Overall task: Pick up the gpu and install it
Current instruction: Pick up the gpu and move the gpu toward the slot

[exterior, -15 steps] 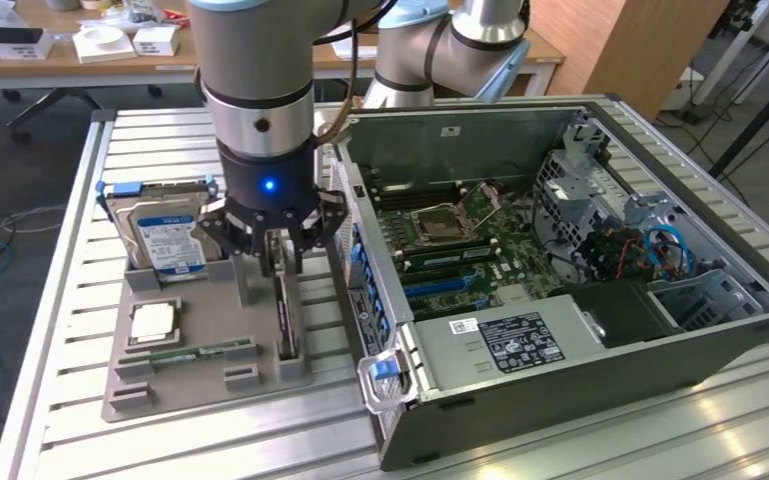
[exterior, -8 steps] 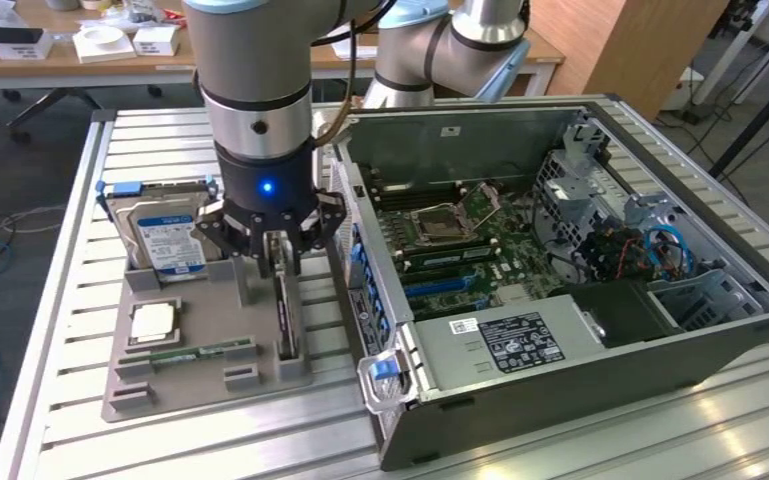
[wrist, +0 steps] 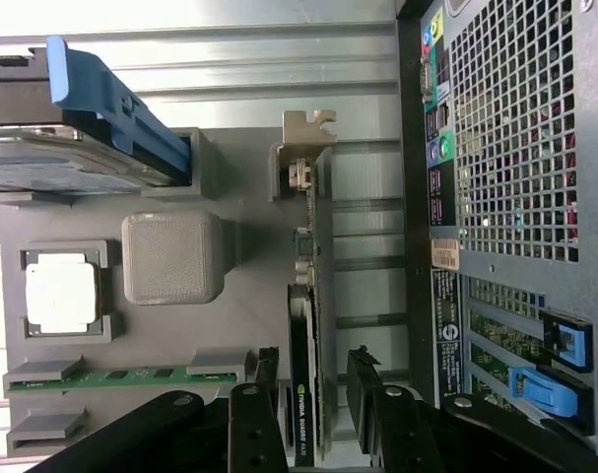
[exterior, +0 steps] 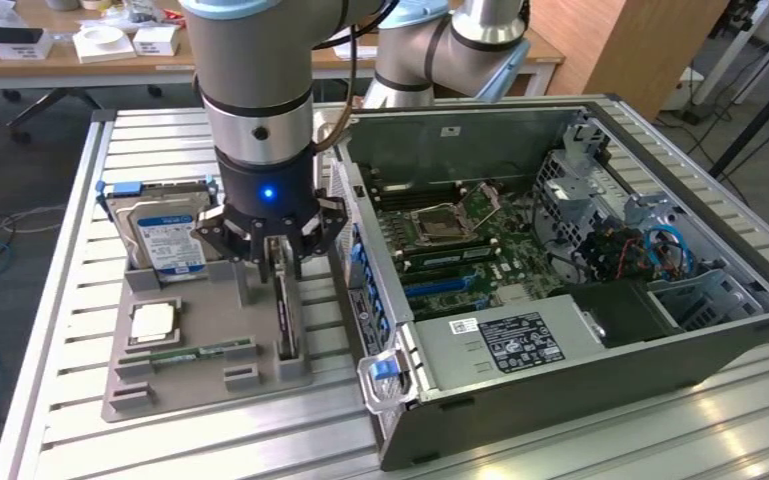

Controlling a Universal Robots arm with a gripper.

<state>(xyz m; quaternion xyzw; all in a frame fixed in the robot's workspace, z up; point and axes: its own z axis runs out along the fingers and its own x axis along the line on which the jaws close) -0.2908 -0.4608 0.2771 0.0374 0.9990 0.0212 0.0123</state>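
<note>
Squarely inside the part-open gripper (wrist: 313, 360) stands the gpu (wrist: 319, 266), on edge in its holder (wrist: 249, 315).

Matt grey plastic holder (wrist: 244, 320), gpu (wrist: 300, 394) with pale metal bracket (wrist: 306, 133), ribbed metal table (exterior: 75, 300), perforated metal case (wrist: 515, 128)

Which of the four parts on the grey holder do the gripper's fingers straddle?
The gpu, standing on edge beside the computer case, within the open gripper. The hard drive, CPU and memory stick sit farther off.
</note>
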